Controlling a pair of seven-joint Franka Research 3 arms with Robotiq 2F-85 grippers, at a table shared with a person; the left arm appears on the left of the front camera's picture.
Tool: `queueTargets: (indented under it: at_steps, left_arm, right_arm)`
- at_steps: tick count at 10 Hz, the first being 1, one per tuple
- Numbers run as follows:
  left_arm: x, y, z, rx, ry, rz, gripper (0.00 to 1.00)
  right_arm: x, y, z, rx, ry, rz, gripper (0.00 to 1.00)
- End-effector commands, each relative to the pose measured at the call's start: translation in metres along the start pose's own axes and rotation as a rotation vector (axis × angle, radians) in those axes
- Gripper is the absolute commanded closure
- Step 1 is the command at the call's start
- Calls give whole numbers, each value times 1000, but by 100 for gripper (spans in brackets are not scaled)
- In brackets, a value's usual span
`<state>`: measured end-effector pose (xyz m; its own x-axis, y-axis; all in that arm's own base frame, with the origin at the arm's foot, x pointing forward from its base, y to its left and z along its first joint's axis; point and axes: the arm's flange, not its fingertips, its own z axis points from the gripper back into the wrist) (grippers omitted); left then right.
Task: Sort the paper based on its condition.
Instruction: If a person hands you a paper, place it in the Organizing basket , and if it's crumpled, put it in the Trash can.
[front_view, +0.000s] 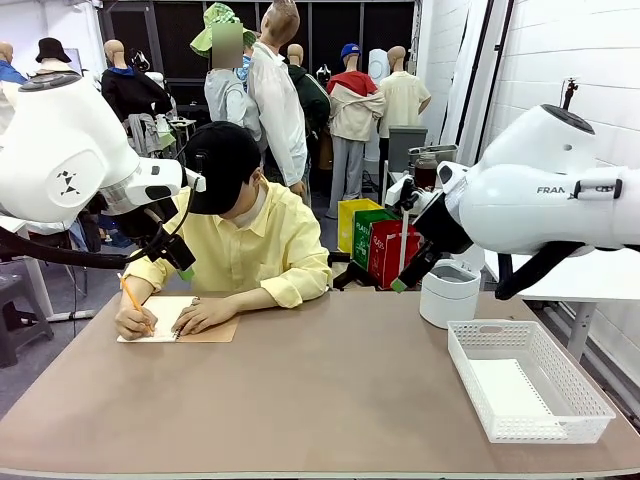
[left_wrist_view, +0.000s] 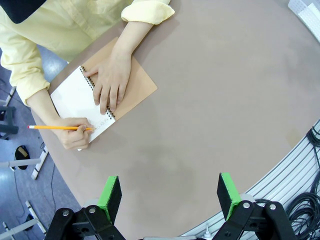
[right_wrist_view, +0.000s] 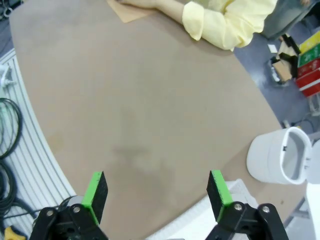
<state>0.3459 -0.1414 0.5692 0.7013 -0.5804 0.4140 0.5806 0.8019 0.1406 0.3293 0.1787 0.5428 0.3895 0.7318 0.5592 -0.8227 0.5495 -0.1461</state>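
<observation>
Left claw (left_wrist_view: 169, 192) and right claw (right_wrist_view: 156, 192) agape — person (front_view: 255, 240) writing.

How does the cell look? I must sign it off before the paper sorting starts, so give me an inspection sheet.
Surface: brown table, bare across the middle.
Job's things: nothing seen loose on the table; white basket and white bin stand at the robot's right.
Clutter: spiral notebook at the far edge, the person's hand flat on it, the other hand writing with a pencil.
Grippers: left gripper open, above the table; right gripper open, above the table.
Cables: black cables off the table's near edge.
Surroundings: red and green boxes on the floor beyond the table.
</observation>
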Motion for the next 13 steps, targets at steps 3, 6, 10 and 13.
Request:
queueTargets:
  at_steps: [3, 6, 10, 13]
  left_arm:
    - [0, 1, 1, -2, -2, 0, 0]
    - [0, 1, 1, -2, -2, 0, 0]
    - [0, 1, 1, -2, -2, 0, 0]
    - [0, 1, 1, -2, -2, 0, 0]
  right_arm:
    - [5, -1, 1, 10, 9, 6, 0]
    - [5, -1, 1, 10, 9, 6, 0]
    - [5, -1, 1, 10, 9, 6, 0]
    - [5, -1, 1, 10, 9, 6, 0]
